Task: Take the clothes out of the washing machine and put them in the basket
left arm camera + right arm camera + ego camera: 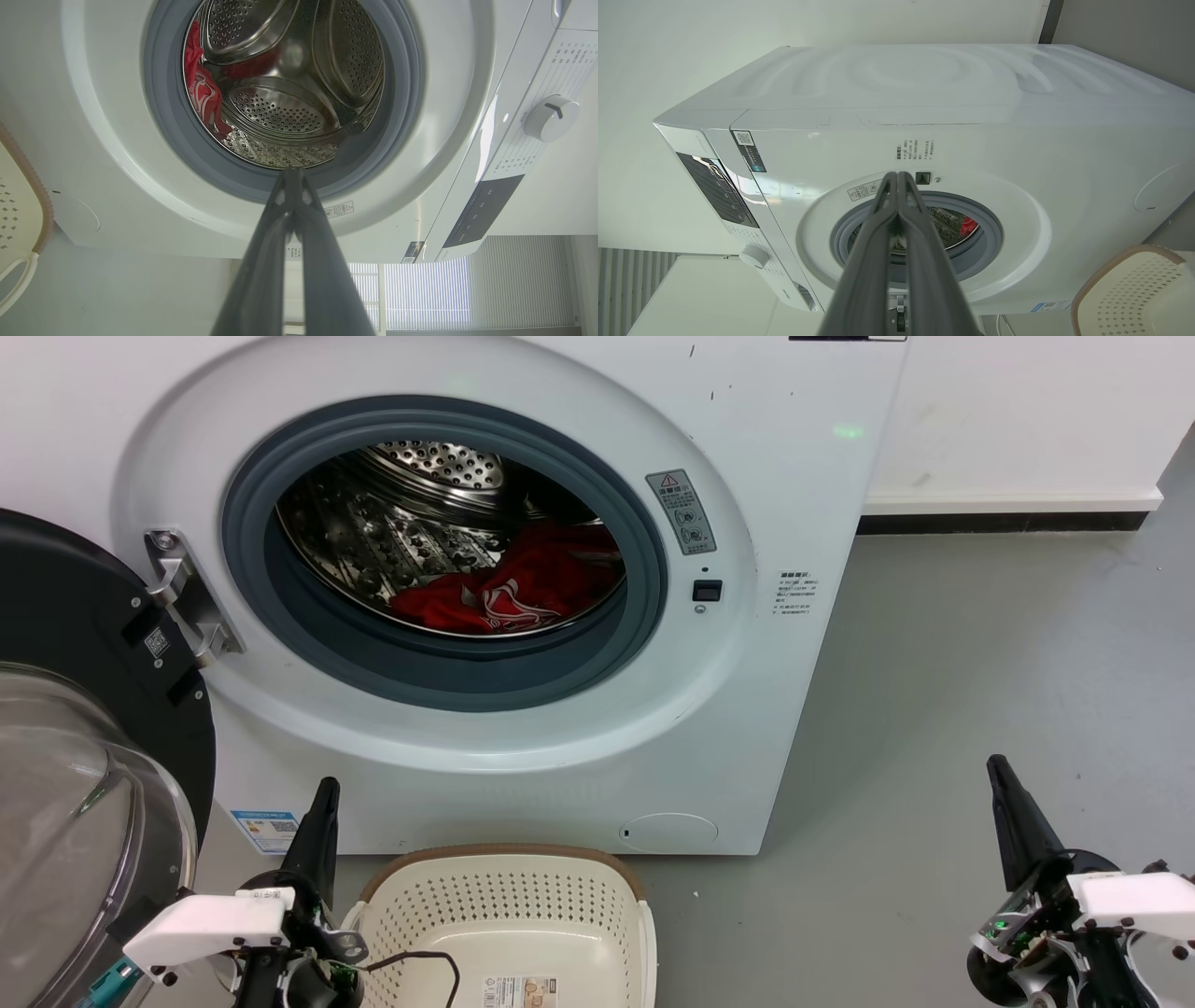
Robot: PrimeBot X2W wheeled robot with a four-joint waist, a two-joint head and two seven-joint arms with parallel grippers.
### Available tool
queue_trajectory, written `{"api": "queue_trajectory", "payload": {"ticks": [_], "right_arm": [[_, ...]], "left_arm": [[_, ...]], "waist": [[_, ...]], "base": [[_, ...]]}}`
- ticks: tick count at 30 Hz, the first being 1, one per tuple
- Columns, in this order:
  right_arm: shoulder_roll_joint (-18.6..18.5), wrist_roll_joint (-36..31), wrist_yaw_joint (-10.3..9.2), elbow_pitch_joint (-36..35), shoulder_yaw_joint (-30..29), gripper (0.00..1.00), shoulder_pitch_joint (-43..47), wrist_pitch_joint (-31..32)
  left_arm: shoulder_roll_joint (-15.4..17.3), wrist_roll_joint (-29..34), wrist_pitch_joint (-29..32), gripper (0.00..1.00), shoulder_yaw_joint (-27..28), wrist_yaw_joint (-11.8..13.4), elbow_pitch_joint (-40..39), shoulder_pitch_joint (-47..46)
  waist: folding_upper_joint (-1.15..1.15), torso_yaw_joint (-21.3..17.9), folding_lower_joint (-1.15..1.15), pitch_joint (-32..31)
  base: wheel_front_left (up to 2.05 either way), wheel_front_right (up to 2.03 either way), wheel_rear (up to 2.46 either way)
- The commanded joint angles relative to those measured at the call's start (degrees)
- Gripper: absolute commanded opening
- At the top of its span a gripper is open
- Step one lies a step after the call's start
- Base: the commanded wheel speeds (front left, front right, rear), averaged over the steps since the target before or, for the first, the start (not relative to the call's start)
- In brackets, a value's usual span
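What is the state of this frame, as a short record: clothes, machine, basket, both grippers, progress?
clothes: red with white stripes, lying in the drum
washing machine: door swung open to the left
basket: on the floor before the machine, no clothes in the part seen
left gripper: shut, holding nothing, beside the basket
right gripper: shut, holding nothing, above the floor at right
progress: nothing taken out yet

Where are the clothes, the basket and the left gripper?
clothes [509, 590], head view, middle of the red heap.
basket [504, 896], head view, perforated far wall.
left gripper [327, 791], head view, where the tips of its shut fingers meet.
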Motion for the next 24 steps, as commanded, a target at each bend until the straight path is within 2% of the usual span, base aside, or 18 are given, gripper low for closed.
{"api": "queue_trajectory", "payload": {"ticks": [1,8,15,24], "right_arm": [[0.0,0.0,0.0,0.0,0.0,1.0,0.0,0.0],[0.0,-0.5,0.0,-0.5,1.2,1.0,0.5,-1.6],[0.0,-4.1,0.0,-1.1,2.0,1.0,1.0,-3.5],[0.0,-17.2,0.0,-3.0,2.7,1.0,1.4,-5.8]], "left_arm": [[0.0,0.0,0.0,1.0,0.0,0.0,0.0,0.0],[0.0,0.2,-1.4,1.0,-1.5,0.0,-0.2,0.0],[0.1,2.1,-3.5,1.0,-3.4,0.0,-1.1,-0.3],[0.2,13.6,-5.9,1.0,-3.6,0.0,-3.5,-0.6]], "waist": [[0.0,0.0,0.0,0.0],[0.0,0.0,0.0,0.0],[0.0,0.0,0.0,0.1],[0.0,0.0,0.0,0.2]], "base": [[0.0,0.0,0.0],[0.0,0.0,0.0],[0.0,0.0,0.0],[0.0,0.0,0.0]]}}
